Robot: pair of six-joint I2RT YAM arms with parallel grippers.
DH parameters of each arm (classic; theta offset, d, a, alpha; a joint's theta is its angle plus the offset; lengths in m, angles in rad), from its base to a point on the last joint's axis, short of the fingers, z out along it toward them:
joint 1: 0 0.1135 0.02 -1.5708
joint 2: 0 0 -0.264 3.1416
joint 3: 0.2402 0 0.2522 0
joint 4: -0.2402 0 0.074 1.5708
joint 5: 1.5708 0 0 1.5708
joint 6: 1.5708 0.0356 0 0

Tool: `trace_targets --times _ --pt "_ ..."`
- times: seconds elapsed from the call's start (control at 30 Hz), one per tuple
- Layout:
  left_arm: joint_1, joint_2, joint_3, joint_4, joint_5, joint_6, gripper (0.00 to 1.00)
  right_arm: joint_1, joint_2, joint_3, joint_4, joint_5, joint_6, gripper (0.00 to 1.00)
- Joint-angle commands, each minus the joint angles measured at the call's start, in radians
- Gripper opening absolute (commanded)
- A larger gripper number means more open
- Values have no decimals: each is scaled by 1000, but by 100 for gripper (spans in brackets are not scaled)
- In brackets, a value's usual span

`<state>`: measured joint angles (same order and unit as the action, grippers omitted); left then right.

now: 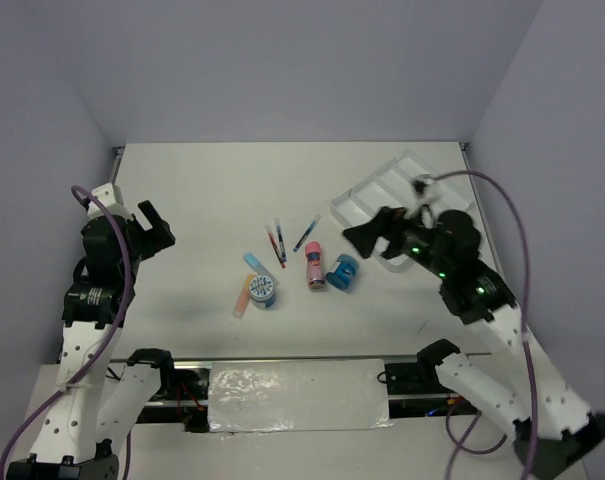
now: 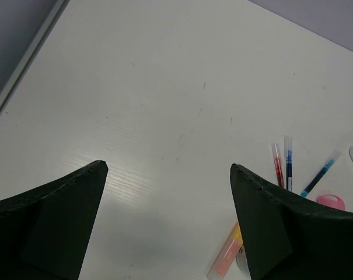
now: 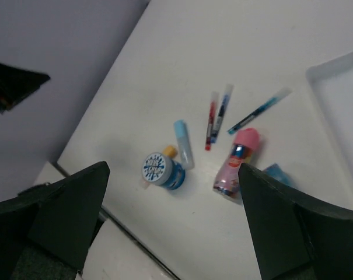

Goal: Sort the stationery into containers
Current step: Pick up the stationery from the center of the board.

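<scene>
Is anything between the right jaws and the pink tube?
Nothing blocks it from above. The pink tube lies uncovered, but a blue jar lies close beside it, on the right jaws' side.

Tube (image 1: pixel 315 268) between jars (image 1: pixel 263 290), pens (image 1: pixel 277 243) behind, tray (image 1: pixel 382 190) right; bars (image 1: pixel 243 297) perhaps touching.

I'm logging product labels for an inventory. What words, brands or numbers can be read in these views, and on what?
None can be read.
The pink tube carries coloured print on its body, too blurred to read.
The blue jar's lid shows a pattern, no legible letters.
The pens are too small to tell.
</scene>
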<state>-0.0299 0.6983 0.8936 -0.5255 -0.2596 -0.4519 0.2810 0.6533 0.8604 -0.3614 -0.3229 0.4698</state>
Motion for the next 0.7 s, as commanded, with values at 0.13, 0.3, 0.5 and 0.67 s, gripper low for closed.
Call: trace_targets --times 0.13,0.3,0.5,0.67 --pt "-7 6 16 8 -47 -5 99 605 550 264 -11 493 -59 100" --pt "-8 17 16 4 -55 -7 99 797 825 370 -27 659 -63 100" --pt "-8 24 18 10 -9 4 99 856 1032 505 -105 748 -80 100" --pt "-8 15 16 13 -9 7 99 857 1080 499 -68 739 -86 100"
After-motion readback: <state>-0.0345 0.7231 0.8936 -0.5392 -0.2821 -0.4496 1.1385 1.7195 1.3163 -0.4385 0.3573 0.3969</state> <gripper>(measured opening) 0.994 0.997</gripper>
